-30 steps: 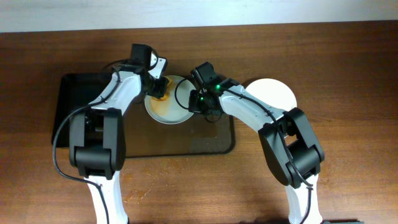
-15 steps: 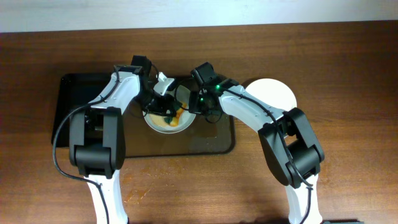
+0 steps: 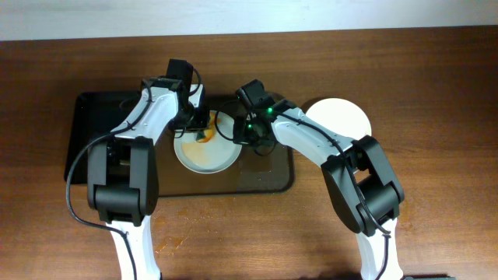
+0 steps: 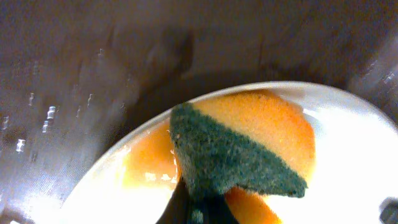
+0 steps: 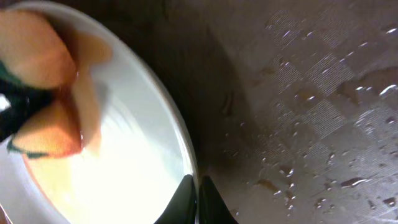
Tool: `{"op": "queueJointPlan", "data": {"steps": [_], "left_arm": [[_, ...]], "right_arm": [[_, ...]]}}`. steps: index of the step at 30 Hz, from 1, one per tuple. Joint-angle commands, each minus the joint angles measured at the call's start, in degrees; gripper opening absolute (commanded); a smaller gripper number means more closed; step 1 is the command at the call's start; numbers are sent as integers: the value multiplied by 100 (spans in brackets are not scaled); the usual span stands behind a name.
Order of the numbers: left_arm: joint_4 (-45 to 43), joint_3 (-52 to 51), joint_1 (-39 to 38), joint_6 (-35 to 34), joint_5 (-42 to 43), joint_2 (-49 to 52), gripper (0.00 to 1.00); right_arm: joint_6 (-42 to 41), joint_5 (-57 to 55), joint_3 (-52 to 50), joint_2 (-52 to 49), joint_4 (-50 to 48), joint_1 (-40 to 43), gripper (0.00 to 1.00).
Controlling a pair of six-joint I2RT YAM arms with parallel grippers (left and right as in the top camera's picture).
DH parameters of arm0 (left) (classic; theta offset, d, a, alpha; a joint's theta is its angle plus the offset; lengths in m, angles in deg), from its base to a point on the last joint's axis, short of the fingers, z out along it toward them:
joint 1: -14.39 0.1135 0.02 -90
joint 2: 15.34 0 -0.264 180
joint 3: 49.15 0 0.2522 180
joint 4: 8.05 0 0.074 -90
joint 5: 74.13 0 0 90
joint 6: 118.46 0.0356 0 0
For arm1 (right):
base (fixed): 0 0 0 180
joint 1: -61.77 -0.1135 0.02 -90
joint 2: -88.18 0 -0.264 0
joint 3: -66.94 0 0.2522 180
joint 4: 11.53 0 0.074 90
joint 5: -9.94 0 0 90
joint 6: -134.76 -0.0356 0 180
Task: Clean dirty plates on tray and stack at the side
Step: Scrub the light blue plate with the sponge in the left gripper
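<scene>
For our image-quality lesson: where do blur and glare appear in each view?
Left wrist: the sponge is soft-edged, the plate washed out white; right wrist: blurred plate rim, wet glints on the tray; overhead: sharp, evenly lit.

Left arm (image 3: pixel 148 117): slim white links are running between bulky black joint housings, and a thin black cable (image 3: pixel 72 183) is looping along its outer side.
Right arm (image 3: pixel 311 140): matching white links and black housings are showing, and a small green light (image 3: pixel 250 122) is glowing near the wrist.
Right gripper (image 5: pixel 194 198): narrow dark fingertips are tapering to points.
</scene>
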Motion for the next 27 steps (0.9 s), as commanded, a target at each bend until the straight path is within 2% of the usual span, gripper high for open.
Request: {"op": "queueJointPlan", "data": {"steps": [1, 7, 12, 13, 14, 15, 17, 21, 22, 24, 25, 27], "left_arm": [[890, -127, 118, 20, -505, 221, 0], [2004, 315, 120, 575, -142, 221, 1], [1445, 459, 118, 549, -61, 221, 1], [1388, 459, 118, 546, -26, 221, 1], [1360, 459, 118, 551, 63, 221, 0], [1333, 459, 118, 551, 175, 221, 0], [1029, 459, 118, 551, 605, 221, 0], [-122, 459, 103, 551, 1191, 221, 1], [-304, 459, 103, 551, 1086, 221, 0], [-426, 459, 105, 549, 350, 221, 0], [-262, 459, 103, 546, -369, 221, 1], [282, 459, 103, 546, -966, 221, 0]], "right_arm": [[33, -168, 11, -22, 68, 37, 4], [31, 138, 9, -24, 214, 26, 4], [-352, 717, 9, -286, 529, -129, 5], [-431, 782, 9, -352, 542, -157, 12], [-496, 778, 9, -367, 540, -155, 13], [-522, 780, 9, -372, 533, -142, 12], [-529, 780, 9, -369, 525, -140, 4], [-527, 778, 9, -372, 546, -140, 4], [-527, 778, 9, -372, 549, -140, 4], [-525, 776, 9, -372, 546, -140, 4], [-527, 776, 9, -369, 544, -140, 4], [-527, 776, 9, -372, 540, -138, 4]]}}
